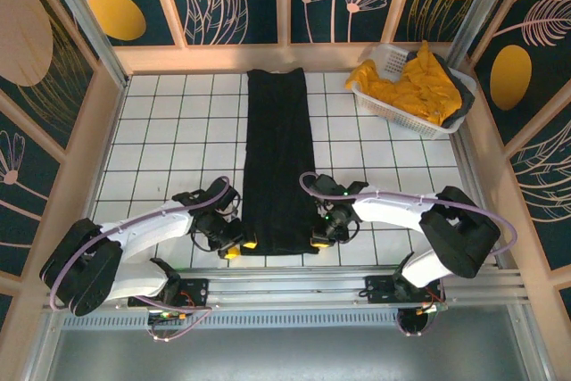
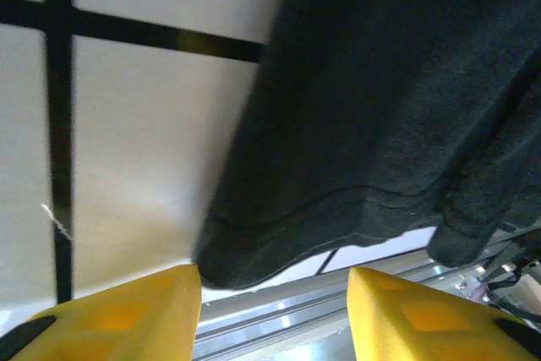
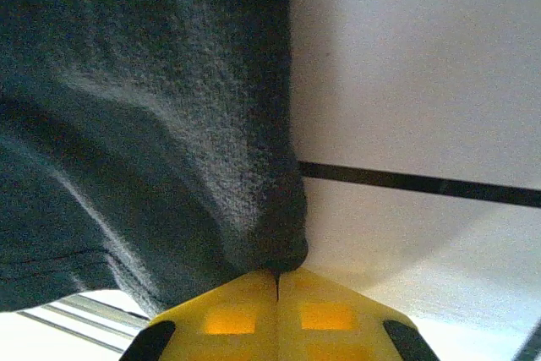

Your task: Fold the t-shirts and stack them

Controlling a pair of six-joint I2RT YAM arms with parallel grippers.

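Nearest, a metal rail runs along the near edge of the counter, a white surface ruled with a black grid, and both arms reach forward from it. The left arm comes in low from the left, and the right arm from the right. They meet the near end of the black t-shirt, one at each corner.

The left jaws stand partly apart. Their yellow fingertips show a clear gap in the left wrist view, and the shirt's near left hem corner lies just ahead of that gap, not gripped.

The right jaws are pressed together on the near right corner of the shirt. In the right wrist view the two yellow fingertips meet with no gap, and the dark fabric bunches into their tips.

The black t-shirt itself is folded into a long narrow strip. It lies flat down the middle of the counter, from the near edge to the far edge.

At the far right corner sits a white lattice basket, tilted against the wall, with yellow t-shirts heaped in it and spilling over its rim.
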